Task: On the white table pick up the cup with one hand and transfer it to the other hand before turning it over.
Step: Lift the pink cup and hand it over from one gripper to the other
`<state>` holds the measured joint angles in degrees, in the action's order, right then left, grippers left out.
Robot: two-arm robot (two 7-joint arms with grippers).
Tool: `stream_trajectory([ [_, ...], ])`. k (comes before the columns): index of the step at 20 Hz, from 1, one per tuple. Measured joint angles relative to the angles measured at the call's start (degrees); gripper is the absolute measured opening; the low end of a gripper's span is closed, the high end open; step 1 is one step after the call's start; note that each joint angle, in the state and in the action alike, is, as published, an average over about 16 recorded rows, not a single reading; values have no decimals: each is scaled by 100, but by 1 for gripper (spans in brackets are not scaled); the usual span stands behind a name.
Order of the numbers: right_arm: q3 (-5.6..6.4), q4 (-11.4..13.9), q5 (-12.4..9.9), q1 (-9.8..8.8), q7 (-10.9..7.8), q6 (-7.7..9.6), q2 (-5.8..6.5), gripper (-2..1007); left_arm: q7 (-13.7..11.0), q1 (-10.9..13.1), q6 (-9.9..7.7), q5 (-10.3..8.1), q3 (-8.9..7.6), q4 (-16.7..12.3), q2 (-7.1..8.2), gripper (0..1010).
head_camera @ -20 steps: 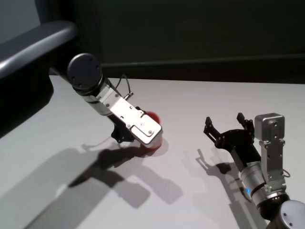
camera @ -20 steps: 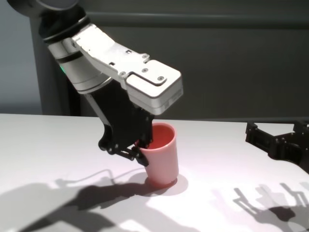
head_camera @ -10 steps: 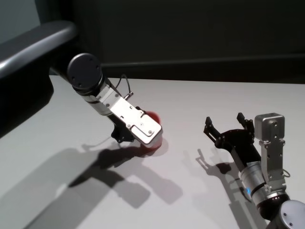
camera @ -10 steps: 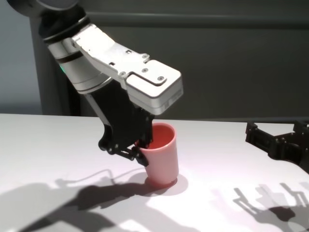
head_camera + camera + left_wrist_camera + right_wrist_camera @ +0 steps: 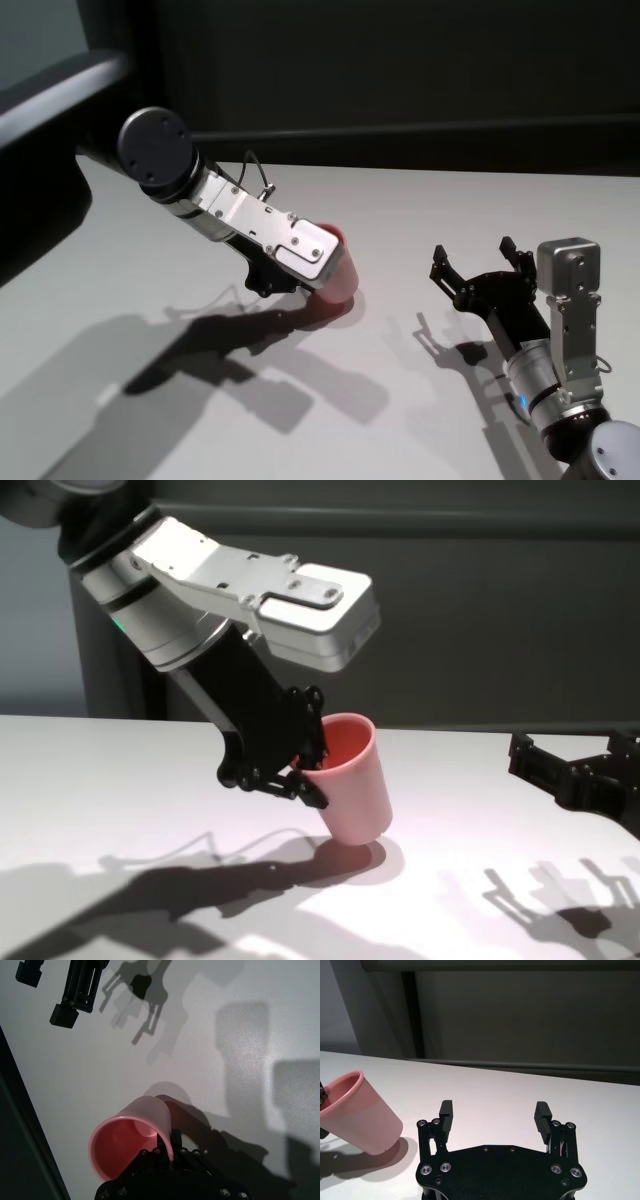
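Pink plastic, thin-walled and handleless, the cup (image 5: 352,778) looks light, fairly stiff and smooth enough to slip, so the rim wall, pinched inside and out, is the sensible hold. The left gripper (image 5: 305,770) grips it exactly there, at centre frame in the chest view. Against the frame a second ago, the cup has tilted with its base off the white table (image 5: 120,800) and shifted right. The right gripper (image 5: 494,1114), lower right in the head view, waits with jaws spread wide, unchanged

Cup (image 5: 340,275) partly behind left wrist
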<state>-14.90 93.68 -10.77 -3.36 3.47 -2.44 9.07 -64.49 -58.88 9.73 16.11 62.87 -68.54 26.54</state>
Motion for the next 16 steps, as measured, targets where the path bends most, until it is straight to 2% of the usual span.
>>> stream_trajectory([
  [3,0,0,0,0,0,0,0,1002,160,128,-101,-252,-143,-83,97,52],
  [8,0,0,0,0,0,0,0,1002,504,442,-257,-751,-475,-244,276,52],
  [16,0,0,0,0,0,0,0,1002,1110,1131,-390,-1675,-1166,-519,531,52],
])
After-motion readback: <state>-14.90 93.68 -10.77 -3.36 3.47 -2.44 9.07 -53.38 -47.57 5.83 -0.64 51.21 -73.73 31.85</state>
